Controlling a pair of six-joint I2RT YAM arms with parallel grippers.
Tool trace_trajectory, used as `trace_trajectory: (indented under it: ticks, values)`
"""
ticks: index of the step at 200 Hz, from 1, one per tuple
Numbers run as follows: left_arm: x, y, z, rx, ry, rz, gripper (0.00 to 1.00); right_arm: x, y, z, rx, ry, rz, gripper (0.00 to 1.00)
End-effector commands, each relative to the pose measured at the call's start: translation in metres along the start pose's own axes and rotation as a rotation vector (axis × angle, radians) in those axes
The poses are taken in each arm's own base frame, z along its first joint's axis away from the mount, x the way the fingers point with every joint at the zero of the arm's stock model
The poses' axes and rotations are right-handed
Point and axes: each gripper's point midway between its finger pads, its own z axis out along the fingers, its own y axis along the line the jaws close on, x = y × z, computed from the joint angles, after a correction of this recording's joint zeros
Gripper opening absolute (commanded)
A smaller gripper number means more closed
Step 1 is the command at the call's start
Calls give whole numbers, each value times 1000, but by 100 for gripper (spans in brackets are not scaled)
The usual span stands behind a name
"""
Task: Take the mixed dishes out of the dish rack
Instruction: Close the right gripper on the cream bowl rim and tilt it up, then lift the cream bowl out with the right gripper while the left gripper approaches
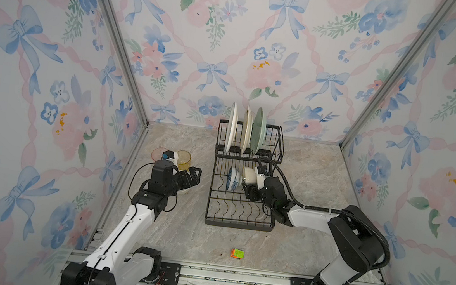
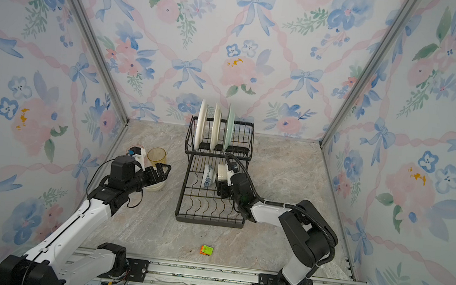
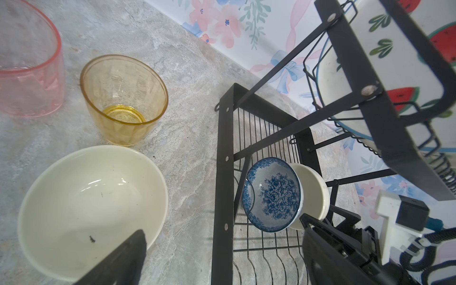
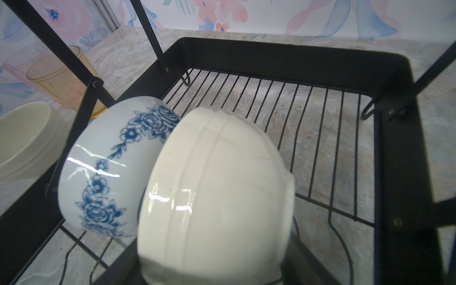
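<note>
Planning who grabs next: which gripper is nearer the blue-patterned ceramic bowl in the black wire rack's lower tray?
Right. The right gripper is inside the black wire rack, at the white bowl next to the blue-patterned bowl; the left gripper hangs outside the rack, over the marble-look table.

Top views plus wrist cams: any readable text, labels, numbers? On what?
No legible text in any view.
Small white mark on the left arm: too small to read.
Watermelon plate and blue-patterned bowl carry only pictures.
</note>
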Motion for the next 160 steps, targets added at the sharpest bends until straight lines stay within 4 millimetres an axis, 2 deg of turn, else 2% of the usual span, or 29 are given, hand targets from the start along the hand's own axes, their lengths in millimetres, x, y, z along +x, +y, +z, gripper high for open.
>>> trace_trajectory:
  ticks: [1, 8, 14, 76, 126, 160]
  values:
    - [-2, -4, -1, 12, -8, 6, 98, -19, -8, -6, 52, -62, -13, 59]
    - [-1, -4, 0, 11, -7, 6, 98, -18, -10, -6, 64, -60, -21, 59]
    - [-1, -3, 0, 11, -5, 6, 98, -29, -9, -13, 65, -88, -24, 59]
    - [-1, -5, 0, 17, -2, 6, 98, -39, -7, -29, 128, -122, -79, 58]
    - [-1, -10, -4, 43, -3, 0, 98, -42, 5, -51, 43, -102, 50, 58]
    - [5, -21, -3, 88, 10, 12, 98, -45, 10, -69, -8, -107, 154, 59]
